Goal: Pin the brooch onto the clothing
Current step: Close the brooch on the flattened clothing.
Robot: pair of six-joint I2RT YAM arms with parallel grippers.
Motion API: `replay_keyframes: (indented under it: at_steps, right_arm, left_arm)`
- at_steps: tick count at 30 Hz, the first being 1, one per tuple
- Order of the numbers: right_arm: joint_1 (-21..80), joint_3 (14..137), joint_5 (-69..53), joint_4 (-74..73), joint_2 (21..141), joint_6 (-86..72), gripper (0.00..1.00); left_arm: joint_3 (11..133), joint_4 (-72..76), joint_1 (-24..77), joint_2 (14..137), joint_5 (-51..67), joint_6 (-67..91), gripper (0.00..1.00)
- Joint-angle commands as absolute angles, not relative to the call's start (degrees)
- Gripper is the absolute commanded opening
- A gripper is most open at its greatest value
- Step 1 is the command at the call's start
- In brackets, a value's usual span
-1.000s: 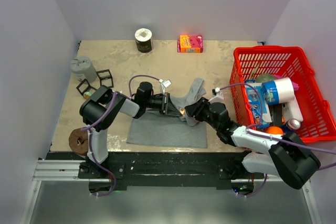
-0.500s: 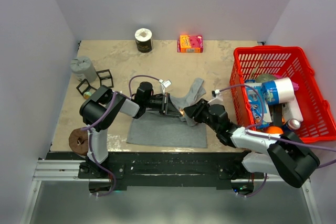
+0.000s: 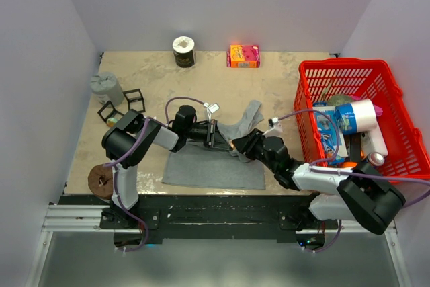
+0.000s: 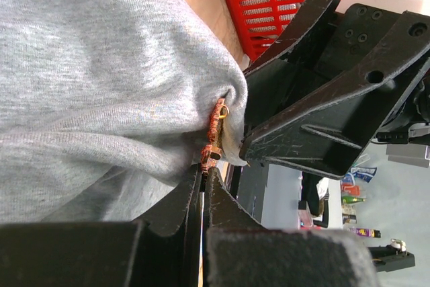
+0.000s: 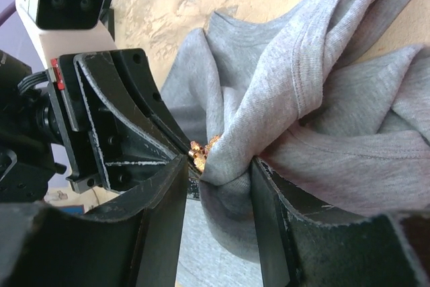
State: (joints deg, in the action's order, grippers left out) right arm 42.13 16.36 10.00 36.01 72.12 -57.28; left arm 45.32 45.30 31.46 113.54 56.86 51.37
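The clothing [image 3: 211, 169] is a grey tank top spread on the table, with its upper part bunched and lifted between the two arms. The brooch [image 4: 216, 120] is small and orange-red, and it sits against the raised fold. My left gripper [image 4: 203, 171] is shut, pinching the brooch's lower edge at its fingertips. My right gripper [image 5: 218, 179] straddles the fold of clothing [image 5: 349, 99]. The cloth touches its right finger, and a thin gap shows at the left finger. The brooch [image 5: 201, 151] peeks out just past that fold. Both grippers meet at the brooch [image 3: 231, 144] in the top view.
A red basket [image 3: 403, 159] full of bottles and packets stands at the right, close behind the right arm. A pink box [image 3: 243, 56] and a dark roll [image 3: 183, 52] sit at the back. Black wire frames [image 3: 127, 102], a grey lump [image 3: 107, 87] and a brown ring [image 3: 102, 181] lie at the left.
The right arm has edged slightly left toward the left gripper, and its jaws have parted a little around the fold. The left gripper stays shut in place.
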Motion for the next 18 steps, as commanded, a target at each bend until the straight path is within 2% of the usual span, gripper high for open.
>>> replay_keyframes:
  at_steps: [1, 18]
  right_arm:
    - [43.5, 15.0, 12.0, 37.3, 72.6, -58.4, 0.46]
    - [49.2, 13.3, 22.4, 36.7, 75.0, -60.6, 0.43]
  left_arm:
    - [46.8, 48.3, 31.1, 110.7, 57.4, 50.9, 0.0]
    - [45.6, 52.9, 31.1, 109.9, 58.2, 54.7, 0.0]
